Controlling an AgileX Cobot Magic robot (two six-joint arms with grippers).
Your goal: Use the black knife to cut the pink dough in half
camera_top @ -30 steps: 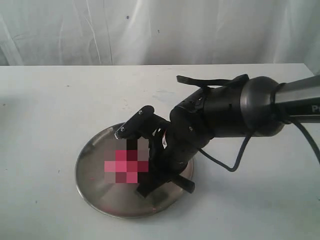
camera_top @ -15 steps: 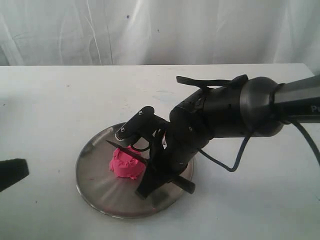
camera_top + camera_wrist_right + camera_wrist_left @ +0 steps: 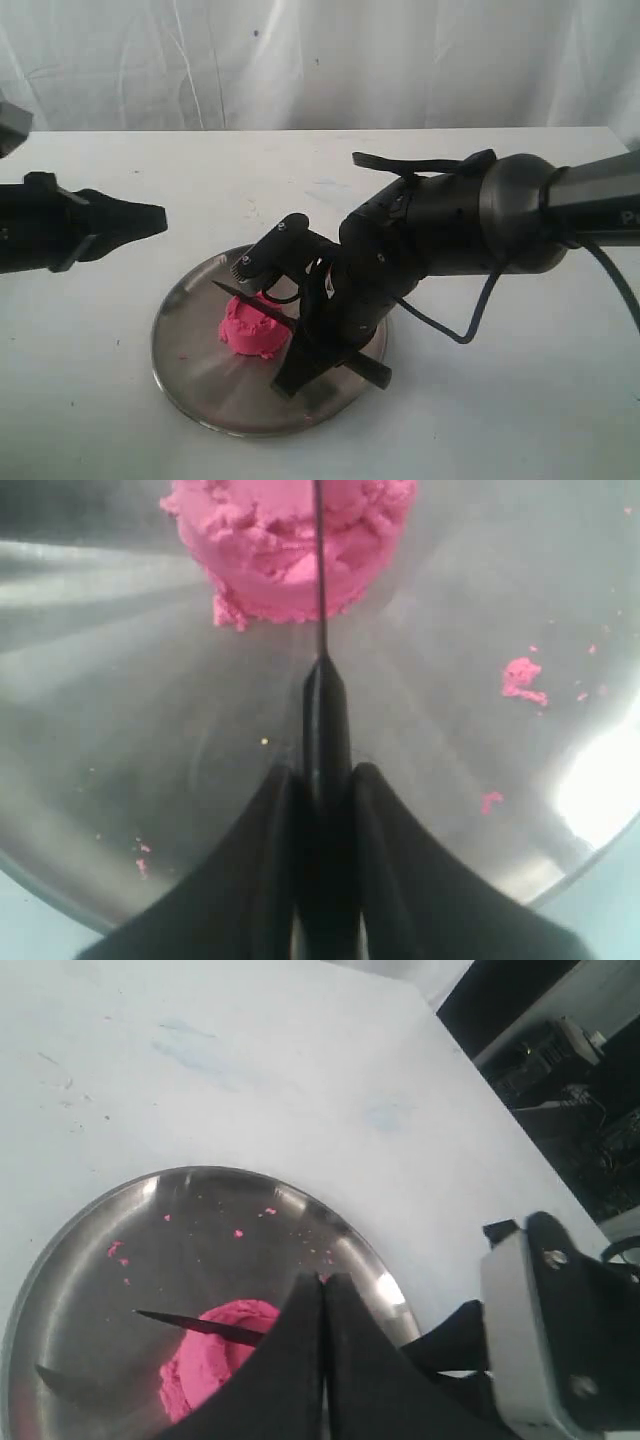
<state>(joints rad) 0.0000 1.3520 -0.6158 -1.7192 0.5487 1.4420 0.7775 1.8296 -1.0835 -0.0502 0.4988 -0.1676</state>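
The pink dough (image 3: 254, 331) is one rough mound on the steel plate (image 3: 195, 372). The black knife (image 3: 255, 303) lies across the top of the dough, its point toward the plate's left side. My right gripper (image 3: 318, 338) is shut on the knife handle (image 3: 325, 720), and the thin blade (image 3: 320, 570) runs over the middle of the dough (image 3: 290, 540). My left gripper (image 3: 160, 216) hangs shut and empty above the table, left of the plate. In the left wrist view its fingertips (image 3: 325, 1281) point at the dough (image 3: 205, 1362) and the knife (image 3: 195, 1326).
Small pink crumbs (image 3: 522, 676) are scattered on the plate (image 3: 120, 1290). The bulky right arm (image 3: 470, 225) reaches over the plate's right side. White table around the plate, with a white curtain behind it.
My left arm has come in from the left edge, rising and reaching right toward the plate. The right gripper, knife and dough have stayed put.
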